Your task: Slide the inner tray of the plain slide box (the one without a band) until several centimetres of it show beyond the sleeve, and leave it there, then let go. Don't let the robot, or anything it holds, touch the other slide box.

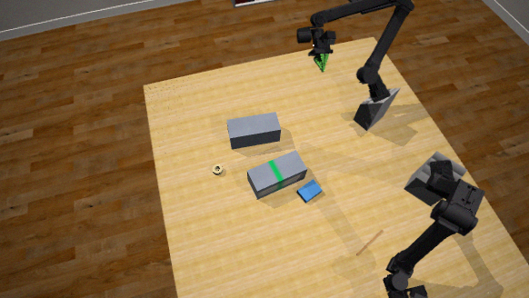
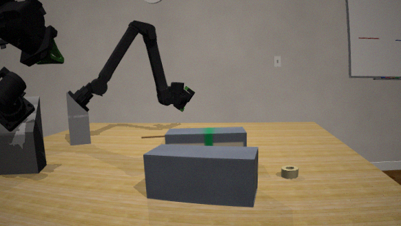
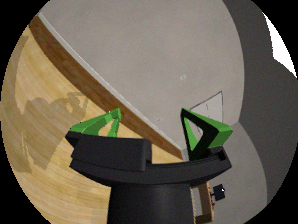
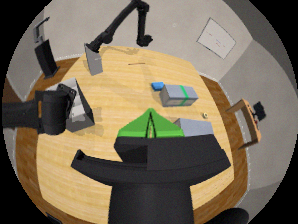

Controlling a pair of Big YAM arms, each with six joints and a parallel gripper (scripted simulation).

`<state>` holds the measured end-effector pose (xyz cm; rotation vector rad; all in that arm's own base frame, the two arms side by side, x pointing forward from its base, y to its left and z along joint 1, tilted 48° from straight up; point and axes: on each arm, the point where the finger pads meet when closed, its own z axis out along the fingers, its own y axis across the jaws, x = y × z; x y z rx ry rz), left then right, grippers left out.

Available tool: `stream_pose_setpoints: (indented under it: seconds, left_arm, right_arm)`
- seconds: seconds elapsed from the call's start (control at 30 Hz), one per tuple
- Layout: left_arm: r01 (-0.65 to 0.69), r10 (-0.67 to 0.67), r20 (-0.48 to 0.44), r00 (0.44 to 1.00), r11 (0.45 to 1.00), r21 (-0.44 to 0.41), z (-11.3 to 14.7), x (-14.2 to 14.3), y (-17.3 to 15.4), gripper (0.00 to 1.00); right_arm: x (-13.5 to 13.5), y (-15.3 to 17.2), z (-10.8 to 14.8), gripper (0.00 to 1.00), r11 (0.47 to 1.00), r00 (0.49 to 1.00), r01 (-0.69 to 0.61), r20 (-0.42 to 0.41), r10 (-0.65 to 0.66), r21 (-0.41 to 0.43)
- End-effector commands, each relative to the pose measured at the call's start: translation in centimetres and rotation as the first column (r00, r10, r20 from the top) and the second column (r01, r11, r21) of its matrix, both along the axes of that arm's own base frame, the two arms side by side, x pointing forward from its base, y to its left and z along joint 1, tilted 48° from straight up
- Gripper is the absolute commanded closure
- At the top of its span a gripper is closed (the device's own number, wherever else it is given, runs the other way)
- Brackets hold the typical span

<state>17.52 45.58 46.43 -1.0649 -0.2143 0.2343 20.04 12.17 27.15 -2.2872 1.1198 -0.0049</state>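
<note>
The plain slide box (image 1: 254,125) (image 2: 201,177) (image 4: 196,127) is a grey-blue sleeve with no band, lying flat. No tray shows beyond either end. The other slide box (image 1: 290,167) (image 2: 186,138) (image 4: 172,95) has a green band and lies beside it, with a gap between them. My right gripper (image 1: 323,70) (image 2: 63,62) (image 4: 150,111) is shut and empty, high over the table's far edge in the top view, away from both boxes. My left gripper (image 2: 186,100) (image 3: 150,111) is open and empty, raised well away from both boxes.
A blue block (image 1: 310,191) (image 4: 157,86) lies close to the banded box's end. A tape roll (image 1: 217,172) (image 2: 289,171) (image 4: 205,115) lies off the boxes' other ends. A thin brown stick (image 1: 369,243) (image 2: 152,137) (image 4: 136,64) lies farther off, on the left arm's side.
</note>
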Motion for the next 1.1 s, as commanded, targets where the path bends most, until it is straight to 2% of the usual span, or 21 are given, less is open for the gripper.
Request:
stream_pose_setpoints:
  seconds: [0.0, 0.03, 0.07, 0.7, 0.73, 1.07]
  left_arm:
    - [-0.001, 0.001, 0.014, 1.000, 1.000, 0.020, 1.0, -0.2, -0.2, 0.00]
    - [-0.001, 0.001, 0.014, 1.000, 1.000, 0.020, 1.0, -0.2, -0.2, 0.00]
    - [-0.001, 0.001, 0.014, 1.000, 1.000, 0.020, 1.0, -0.2, -0.2, 1.00]
    - [-0.001, 0.001, 0.014, 1.000, 1.000, 0.020, 1.0, -0.2, -0.2, 1.00]
    - [0.039, -0.039, 0.007, 0.999, 0.999, 0.016, 0.8, 1.7, -0.7, 1.00]
    - [0.206, -0.207, 0.016, 0.978, 0.978, 0.019, 1.0, 8.9, -4.9, 1.00]
  right_arm:
    - [0.3, 0.1, 1.1, 1.00, 1.000, 1.000, -0.001, 0.024, 0.001, 0.006]
    - [0.3, 0.1, 1.1, 1.00, 1.000, 1.000, -0.001, 0.024, 0.001, 0.006]
    - [0.3, 0.1, 1.1, 1.00, 1.000, 1.000, -0.001, 0.024, 0.001, 0.006]
    - [0.3, 0.1, 1.1, 1.00, 1.000, 1.000, -0.001, 0.024, 0.001, 0.006]
    - [0.3, 0.1, 1.1, 1.00, 1.000, 1.000, -0.001, 0.024, 0.001, 0.006]
    - [0.3, 0.1, 1.1, 1.00, 1.000, 1.000, -0.001, 0.024, 0.001, 0.006]
